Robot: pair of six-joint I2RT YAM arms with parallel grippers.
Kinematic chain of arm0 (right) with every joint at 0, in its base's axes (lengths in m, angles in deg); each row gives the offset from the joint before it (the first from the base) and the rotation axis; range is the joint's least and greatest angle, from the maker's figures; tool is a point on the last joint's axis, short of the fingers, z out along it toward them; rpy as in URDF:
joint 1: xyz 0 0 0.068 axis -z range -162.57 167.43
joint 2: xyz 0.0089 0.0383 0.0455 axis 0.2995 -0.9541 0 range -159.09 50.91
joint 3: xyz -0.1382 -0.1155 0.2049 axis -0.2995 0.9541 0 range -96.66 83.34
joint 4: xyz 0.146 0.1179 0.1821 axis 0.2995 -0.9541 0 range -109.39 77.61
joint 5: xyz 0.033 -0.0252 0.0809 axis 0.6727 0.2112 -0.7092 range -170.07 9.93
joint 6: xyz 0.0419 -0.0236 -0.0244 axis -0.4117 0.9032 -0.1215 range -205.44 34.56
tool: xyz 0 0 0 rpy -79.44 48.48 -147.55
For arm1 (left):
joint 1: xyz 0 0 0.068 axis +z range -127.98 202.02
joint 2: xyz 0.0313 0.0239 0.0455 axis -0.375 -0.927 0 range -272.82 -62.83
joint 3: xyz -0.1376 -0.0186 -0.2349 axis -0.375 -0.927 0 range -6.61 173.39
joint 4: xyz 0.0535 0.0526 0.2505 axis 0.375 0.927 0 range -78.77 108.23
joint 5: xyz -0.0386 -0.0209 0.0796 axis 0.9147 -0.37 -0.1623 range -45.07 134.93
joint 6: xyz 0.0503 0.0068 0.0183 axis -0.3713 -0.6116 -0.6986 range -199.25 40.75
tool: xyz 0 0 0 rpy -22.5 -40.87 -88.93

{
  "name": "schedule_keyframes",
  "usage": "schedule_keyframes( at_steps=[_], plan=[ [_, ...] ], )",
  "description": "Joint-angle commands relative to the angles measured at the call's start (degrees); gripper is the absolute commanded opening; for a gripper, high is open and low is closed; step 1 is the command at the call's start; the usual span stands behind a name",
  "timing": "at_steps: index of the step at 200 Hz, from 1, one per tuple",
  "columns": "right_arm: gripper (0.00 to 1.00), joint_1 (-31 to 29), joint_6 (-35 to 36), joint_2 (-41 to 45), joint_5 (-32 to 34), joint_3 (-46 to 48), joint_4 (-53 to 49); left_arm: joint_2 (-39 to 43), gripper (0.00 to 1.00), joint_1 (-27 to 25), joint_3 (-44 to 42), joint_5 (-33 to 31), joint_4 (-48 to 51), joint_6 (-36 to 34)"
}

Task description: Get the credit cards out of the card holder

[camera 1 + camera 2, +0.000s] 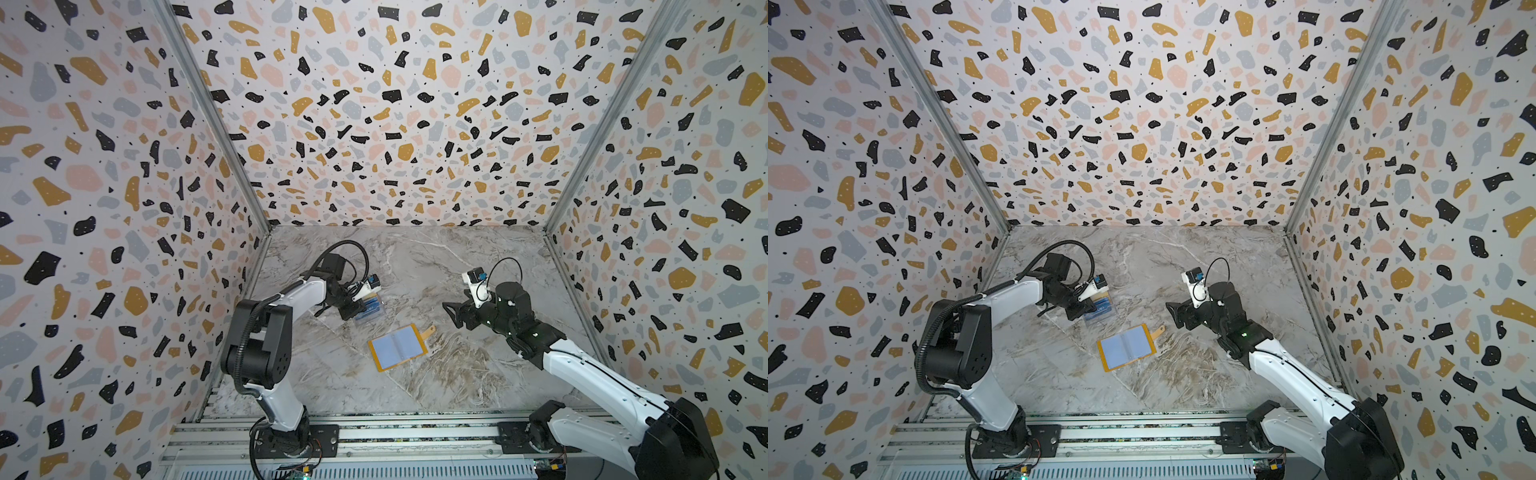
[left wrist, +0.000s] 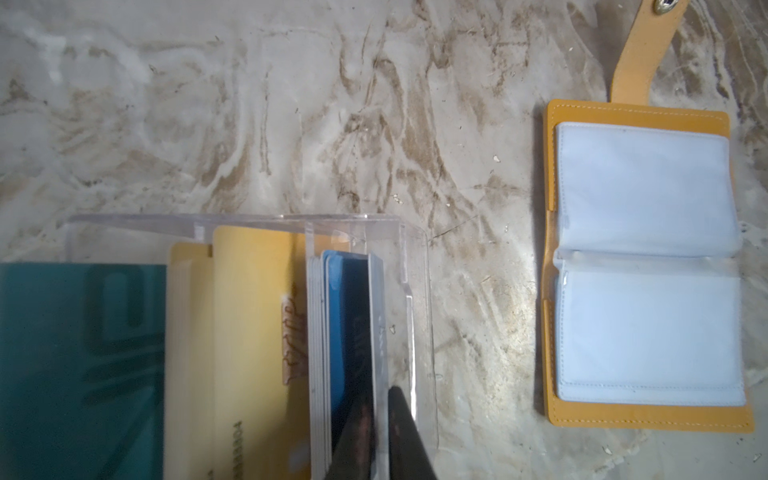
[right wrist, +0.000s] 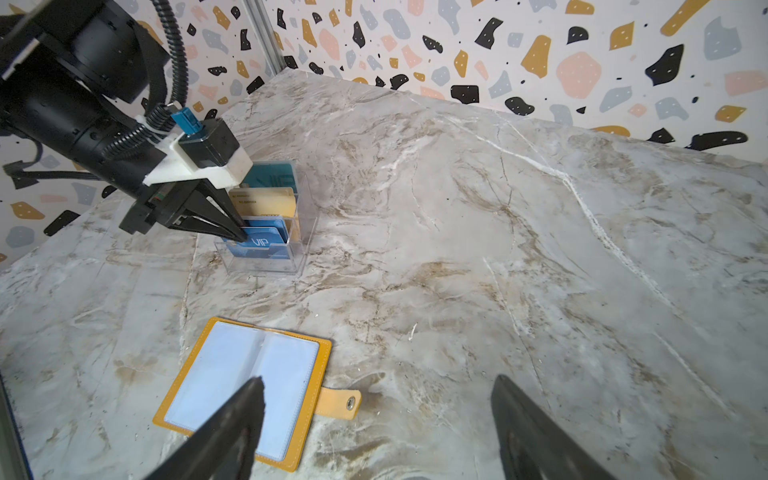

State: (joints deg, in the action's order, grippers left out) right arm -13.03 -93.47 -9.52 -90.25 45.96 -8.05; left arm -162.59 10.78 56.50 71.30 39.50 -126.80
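— Dark blue cards [image 3: 266,246] fill the front slot of the clear stand [image 3: 266,268], and that is where we find the left gripper [image 3: 242,239]: its tips dip into that slot from above.
— How do its jaws stand?
— Almost together. In the left wrist view we see a black finger [image 2: 409,440] on each side of a single upright card, but we cannot tell whether they pinch it or only flank it.
— And the other credit cards [image 3: 266,203]?
— Upright in the same stand. We see beige-gold ones [image 2: 249,316] behind the blue, one lettered "VIP", and a teal one [image 2: 75,353] in the back slot, on the highest step.
— The right gripper [image 3: 378,380]?
— Wide open and holding nothing. It hangs above the table near the yellow card holder [image 1: 397,347], well apart from the stand.
— How does that holder lie?
— Flat and spread open, with its pale sleeves [image 2: 644,187] up. Its strap [image 3: 338,403], with a metal snap, lies on the table beside it. In both top views we place it nearer the arm bases than the stand, close by but not touching.
— The surface?
— A grey-white marble-patterned table [image 1: 457,270] with brown veining. Three walls [image 1: 374,104] papered in blotches of black, ochre, pink and grey close it in. Both arms stand on a metal rail [image 1: 374,436] along the near edge
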Motion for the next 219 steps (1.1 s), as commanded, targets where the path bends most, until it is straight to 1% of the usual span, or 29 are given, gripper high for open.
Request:
schedule_keyframes(
  at_steps=[1,32,71,97,126,148,166,180,196,219],
  plan=[
    [0.86,0.68,0.12,1.76,2.26,0.04,0.20,0.79,0.15,0.40,0.27,-1.05,0.02,0.88],
    [0.86,1.26,-0.14,1.90,3.17,-0.14,-0.12,1.96,0.17,0.40,0.71,-0.72,-0.08,1.31],
    [0.86,1.63,-0.23,2.15,4.76,0.12,0.18,4.86,0.22,0.41,0.90,1.60,-1.26,2.33],
    [0.87,2.25,-0.18,2.14,5.85,-0.30,0.20,6.13,0.23,0.38,0.89,0.52,-1.82,3.23],
    [0.89,3.10,-0.19,1.99,7.21,-0.99,0.00,8.15,0.26,0.48,0.68,-3.68,-5.11,6.29],
    [0.91,3.51,-0.05,1.56,8.44,-1.29,0.19,9.95,0.29,0.52,0.49,-6.49,-8.69,10.74],
    [0.92,3.56,0.11,0.78,11.35,-1.63,0.58,12.44,0.31,0.57,-0.18,-8.87,-13.01,15.70],
    [0.93,3.59,-0.10,0.07,14.44,-2.35,0.53,15.83,0.35,0.53,-3.14,-12.90,-19.43,20.93],
    [1.00,3.65,-0.12,-0.88,18.06,-3.31,0.30,20.30,0.39,0.53,-7.52,-17.73,-26.20,25.32],
    [0.99,4.46,-0.32,-2.12,23.02,-3.18,1.81,26.81,0.45,0.63,-14.83,-25.39,-34.56,32.12]
  ],
)
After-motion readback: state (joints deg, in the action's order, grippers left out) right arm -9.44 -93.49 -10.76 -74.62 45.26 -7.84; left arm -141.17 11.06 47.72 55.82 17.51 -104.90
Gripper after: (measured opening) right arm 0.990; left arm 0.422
